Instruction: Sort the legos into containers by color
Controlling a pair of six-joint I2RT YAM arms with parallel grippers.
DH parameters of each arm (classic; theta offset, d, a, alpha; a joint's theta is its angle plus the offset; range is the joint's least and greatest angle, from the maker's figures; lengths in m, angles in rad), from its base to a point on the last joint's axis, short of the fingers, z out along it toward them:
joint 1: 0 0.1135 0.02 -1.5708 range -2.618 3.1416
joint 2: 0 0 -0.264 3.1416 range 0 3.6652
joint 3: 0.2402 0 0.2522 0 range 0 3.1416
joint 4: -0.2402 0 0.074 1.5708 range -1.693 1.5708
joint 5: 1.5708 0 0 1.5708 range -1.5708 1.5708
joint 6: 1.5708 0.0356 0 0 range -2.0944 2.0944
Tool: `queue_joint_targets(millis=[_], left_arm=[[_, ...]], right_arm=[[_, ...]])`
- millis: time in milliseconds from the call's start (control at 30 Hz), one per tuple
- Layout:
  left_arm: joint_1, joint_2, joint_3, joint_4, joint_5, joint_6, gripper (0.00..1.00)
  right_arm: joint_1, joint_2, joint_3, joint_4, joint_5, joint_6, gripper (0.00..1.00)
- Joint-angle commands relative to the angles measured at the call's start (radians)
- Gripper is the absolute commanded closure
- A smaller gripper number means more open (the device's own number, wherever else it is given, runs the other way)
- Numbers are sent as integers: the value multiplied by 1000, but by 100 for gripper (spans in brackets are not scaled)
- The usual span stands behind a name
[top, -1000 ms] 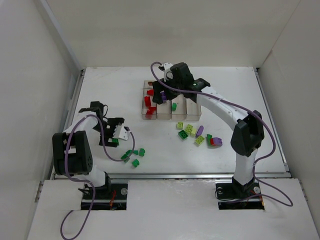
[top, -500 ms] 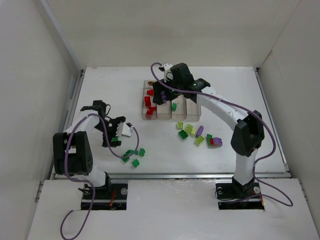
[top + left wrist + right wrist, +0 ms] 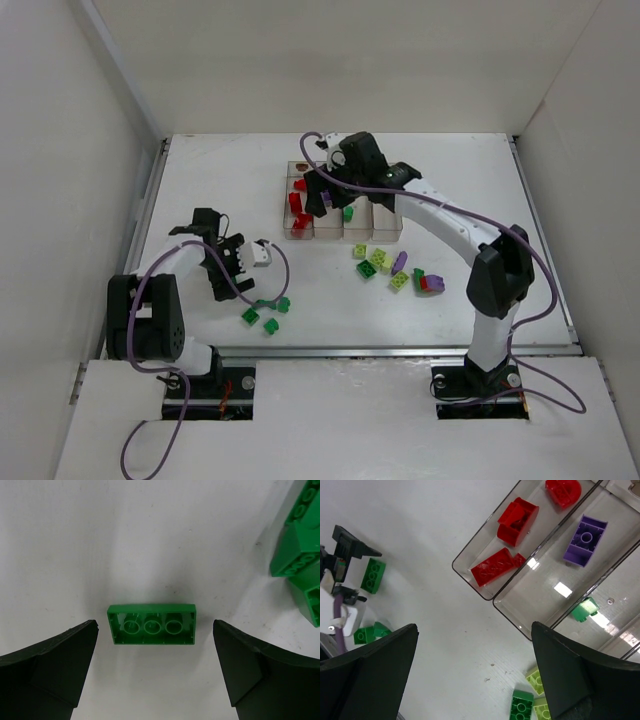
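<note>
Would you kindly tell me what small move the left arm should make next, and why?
Likely close the left claw on the green brick, perhaps after lowering a little. The claw stands open, and the brick lies underside up on the table, centred between its fingers and touching neither.

My left hand (image 3: 226, 272) hangs low and points straight down, its two fingers (image 3: 60, 665) spread wide and gripping nothing. My left arm (image 3: 165, 262) is folded close to its base. My right arm (image 3: 450, 225) stretches far forward and to the left, and my right hand (image 3: 324, 190) is tilted well off straight down, fingers (image 3: 570, 680) just as wide apart, empty.
</note>
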Motion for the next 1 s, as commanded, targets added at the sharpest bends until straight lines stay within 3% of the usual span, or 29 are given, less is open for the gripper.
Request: queue_joint_targets(millis=[0,100,167,367,400,533,633,800,967], left_arm=[[-1,-29,-38,63,-54,-81,1],[-1,-19,-49,108,-89,-95,3],[-1,-9,-60,126,-89,-95,11],[-1,-9,-51,126,-27,-95,42],[-1,-9,-51,126,-17,-95,53],[-1,-9,-20,77,-17,-95,78],[-1,-9,27,50,1,-113,83],[-1,-19,222,70,106,-289,84],[-101,24,463,244,197,-425,82]], right_arm=[[17,-57,-1,40,-15,5,0],[17,-77,-23,40,-6,5,0],[17,-77,-32,49,-6,5,0],[17,-87,-41,49,-6,5,0],[17,-87,-41,49,-6,5,0],[17,-105,-60,49,4,5,0],[17,-114,-60,60,31,25,0],[-55,-123,-41,78,60,120,0],[-190,-142,-51,106,106,197,0]])
